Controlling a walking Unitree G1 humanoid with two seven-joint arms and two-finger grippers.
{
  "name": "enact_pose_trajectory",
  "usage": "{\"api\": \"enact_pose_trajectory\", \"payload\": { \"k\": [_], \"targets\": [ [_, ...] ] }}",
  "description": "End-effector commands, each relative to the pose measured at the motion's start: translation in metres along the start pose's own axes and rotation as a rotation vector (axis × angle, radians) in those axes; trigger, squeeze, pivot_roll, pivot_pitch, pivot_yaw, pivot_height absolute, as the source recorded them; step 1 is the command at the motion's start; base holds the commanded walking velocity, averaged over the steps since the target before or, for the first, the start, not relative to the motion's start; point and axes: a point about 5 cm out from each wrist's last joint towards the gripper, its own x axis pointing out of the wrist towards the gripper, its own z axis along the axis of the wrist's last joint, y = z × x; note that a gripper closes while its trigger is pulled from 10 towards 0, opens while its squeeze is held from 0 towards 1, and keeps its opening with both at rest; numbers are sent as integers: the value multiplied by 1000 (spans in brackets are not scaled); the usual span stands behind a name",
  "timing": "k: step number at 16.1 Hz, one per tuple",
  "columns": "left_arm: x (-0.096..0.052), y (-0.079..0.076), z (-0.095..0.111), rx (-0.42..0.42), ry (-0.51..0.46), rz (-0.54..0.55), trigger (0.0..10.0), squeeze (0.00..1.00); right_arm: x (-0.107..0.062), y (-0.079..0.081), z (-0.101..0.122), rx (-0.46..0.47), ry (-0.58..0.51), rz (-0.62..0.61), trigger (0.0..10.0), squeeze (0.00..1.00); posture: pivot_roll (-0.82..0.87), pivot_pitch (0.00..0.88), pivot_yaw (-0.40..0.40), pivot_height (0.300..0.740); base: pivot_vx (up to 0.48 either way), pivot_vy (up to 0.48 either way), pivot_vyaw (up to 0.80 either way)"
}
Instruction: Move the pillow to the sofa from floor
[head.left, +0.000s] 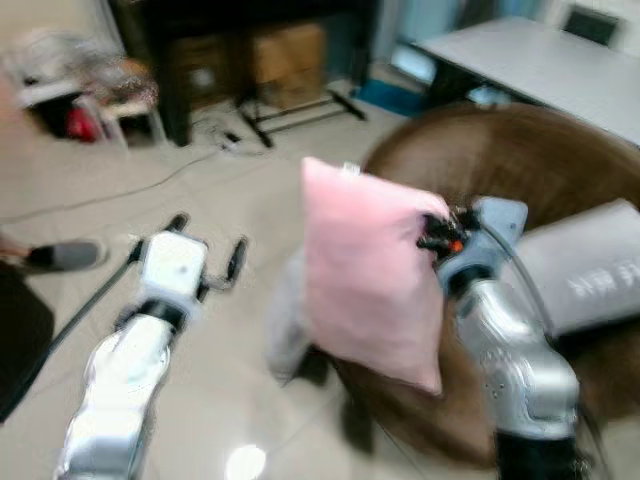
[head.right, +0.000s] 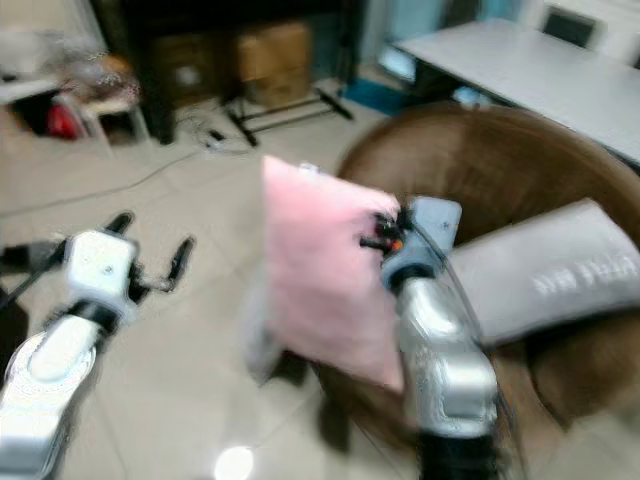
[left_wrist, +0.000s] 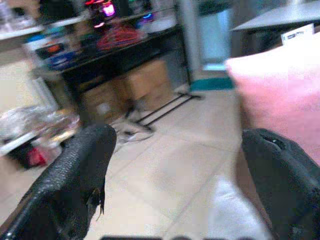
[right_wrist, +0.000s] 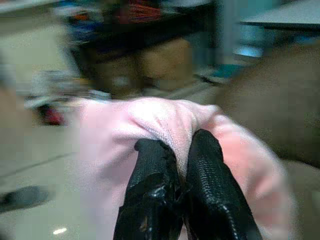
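Observation:
A pink pillow (head.left: 365, 270) hangs upright in the air beside the brown round sofa (head.left: 530, 160), off the floor. My right gripper (head.left: 432, 232) is shut on the pillow's upper right edge; in the right wrist view its two black fingers (right_wrist: 200, 165) pinch a fold of pink fabric (right_wrist: 160, 117). My left gripper (head.left: 205, 252) stands open to the left of the pillow, above the tiled floor, with nothing between its fingers (left_wrist: 82, 170). The pillow's edge (left_wrist: 280, 90) shows past its right finger.
A grey cushion (head.left: 585, 265) lies on the sofa seat. A grey table (head.left: 540, 60) stands behind the sofa. A dark desk with cardboard boxes (head.left: 285, 50) and a cable on the floor (head.left: 110, 195) are at the back. A shoe (head.left: 60, 256) rests at far left.

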Motion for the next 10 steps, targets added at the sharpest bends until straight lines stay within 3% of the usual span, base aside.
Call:
{"api": "enact_pose_trajectory", "payload": {
  "k": [1,6,10],
  "targets": [
    [4,-7,10,-5,-46,-28,10000,208,-2,-8,16,-21,-77,-21,10000,0,-14,0,-31,740,330,0,0],
    [4,-7,9,-7,-45,-31,10000,212,-1,-6,14,-34,-64,-9,10000,0,-11,0,-33,740,329,0,0],
    [3,-7,9,-5,-44,-34,10000,208,0,-4,13,-33,-58,5,10000,0,-9,0,-30,740,330,0,-622]
  ]
}}
